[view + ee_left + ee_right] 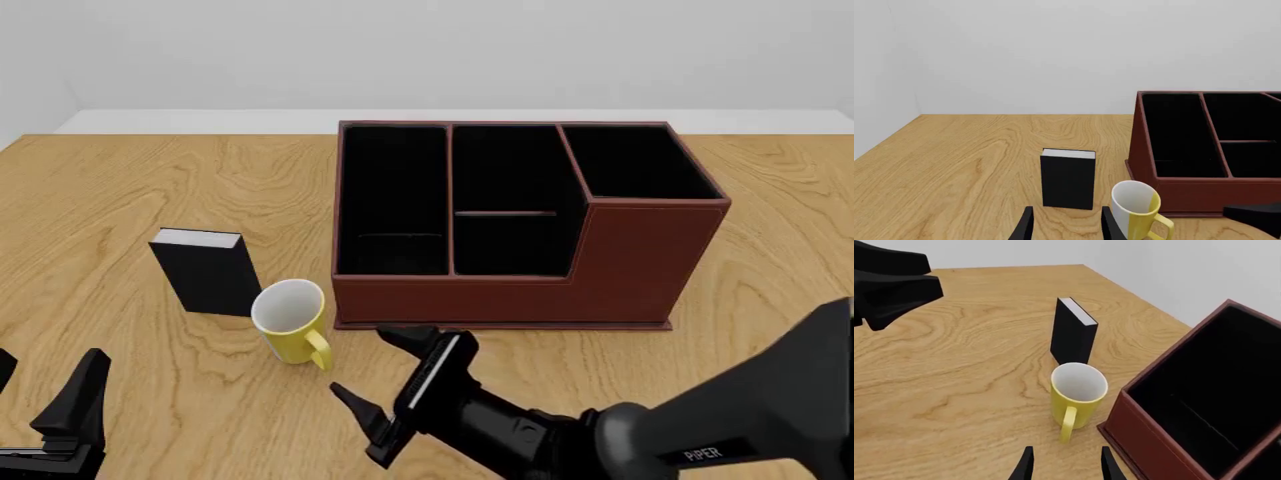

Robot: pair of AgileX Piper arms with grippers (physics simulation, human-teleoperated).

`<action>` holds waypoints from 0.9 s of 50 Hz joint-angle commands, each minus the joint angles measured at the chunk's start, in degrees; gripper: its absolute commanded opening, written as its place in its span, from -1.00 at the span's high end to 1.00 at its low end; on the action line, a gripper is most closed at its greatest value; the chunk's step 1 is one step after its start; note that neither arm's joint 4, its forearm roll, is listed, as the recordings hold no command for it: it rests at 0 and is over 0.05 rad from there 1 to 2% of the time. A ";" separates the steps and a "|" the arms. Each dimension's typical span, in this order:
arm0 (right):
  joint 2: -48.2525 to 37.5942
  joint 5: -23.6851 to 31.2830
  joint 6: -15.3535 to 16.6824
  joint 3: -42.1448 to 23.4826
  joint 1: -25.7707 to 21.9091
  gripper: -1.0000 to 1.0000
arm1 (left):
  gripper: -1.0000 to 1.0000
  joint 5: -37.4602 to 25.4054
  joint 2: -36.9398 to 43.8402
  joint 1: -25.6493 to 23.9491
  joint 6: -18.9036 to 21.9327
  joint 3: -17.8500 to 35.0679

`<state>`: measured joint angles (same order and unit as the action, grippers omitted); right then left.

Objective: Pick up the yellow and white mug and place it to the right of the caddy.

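Reaching next, you: right pincer (387,385) near bottom middle, fingers apart, empty. Yellow and white mug (291,319) stands upright just up-left of it, handle toward you, just left of caddy (627,265) front-left corner. Right arm nearer. Left pincer (60,415) bottom-left, apart, empty.

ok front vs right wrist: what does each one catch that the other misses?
Front only: the whole caddy with its taller right section and all compartments, and the right pincer seen from outside, open and short of the mug.

Right wrist only: a close look down into the yellow and white mug, its handle toward that camera and lined up between that pincer's fingertips.

Both: the mug upright by the caddy's left front corner, the black book-like box standing beyond it, the left pincer, and the wooden table.
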<state>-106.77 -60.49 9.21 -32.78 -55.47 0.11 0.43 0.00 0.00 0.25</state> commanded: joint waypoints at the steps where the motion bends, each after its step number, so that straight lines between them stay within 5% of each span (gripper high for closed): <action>1: -1.28 0.08 -0.06 -1.07 -0.01 -1.00 | -1.00 0.00 0.00 0.00 0.00 0.00; 45: -5.38 2.42 -0.48 -6.37 0.11 -1.00 | -1.00 0.00 0.00 0.00 0.00 0.00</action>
<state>-111.19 -58.32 8.85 -38.28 -55.60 0.11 0.43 0.00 0.00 0.25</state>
